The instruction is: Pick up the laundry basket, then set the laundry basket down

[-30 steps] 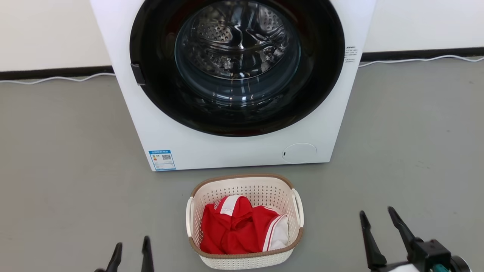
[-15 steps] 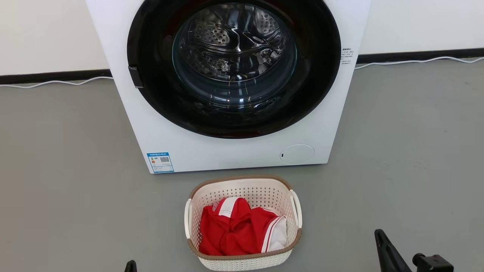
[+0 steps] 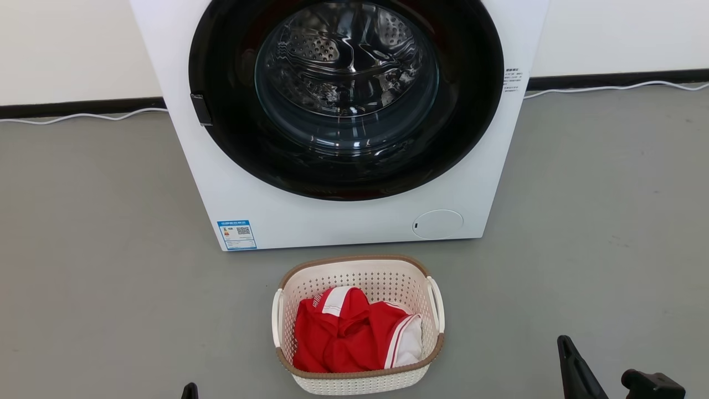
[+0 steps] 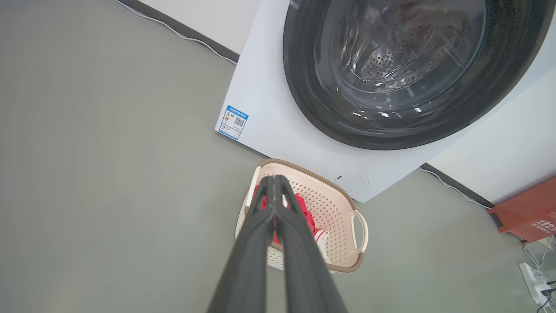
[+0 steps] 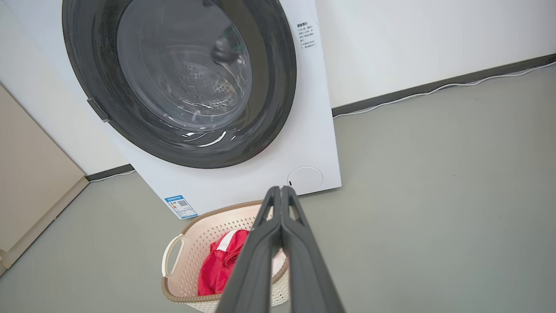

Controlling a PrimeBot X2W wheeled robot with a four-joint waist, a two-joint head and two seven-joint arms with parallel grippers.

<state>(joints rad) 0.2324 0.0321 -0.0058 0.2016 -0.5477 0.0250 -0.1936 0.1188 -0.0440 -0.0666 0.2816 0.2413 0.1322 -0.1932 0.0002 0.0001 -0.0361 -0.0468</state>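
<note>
Right now the laundry basket [image 3: 358, 324] stands on the grey floor [image 3: 99, 266] just in front of the washing machine [image 3: 343, 122], centred between my two arms, with a red garment [image 3: 346, 335] lying inside. Its long axis runs left to right, parallel to the machine's front, so the two white loop handles face sideways, one toward each arm. My left gripper [image 4: 274, 182] has its jaws pressed together, empty, and my right gripper [image 5: 281, 193] likewise, tips touching. Neither touches the basket; I judge both about equally near. Bare floor lies open to both sides, while the machine's front closes off the far edge.
</note>
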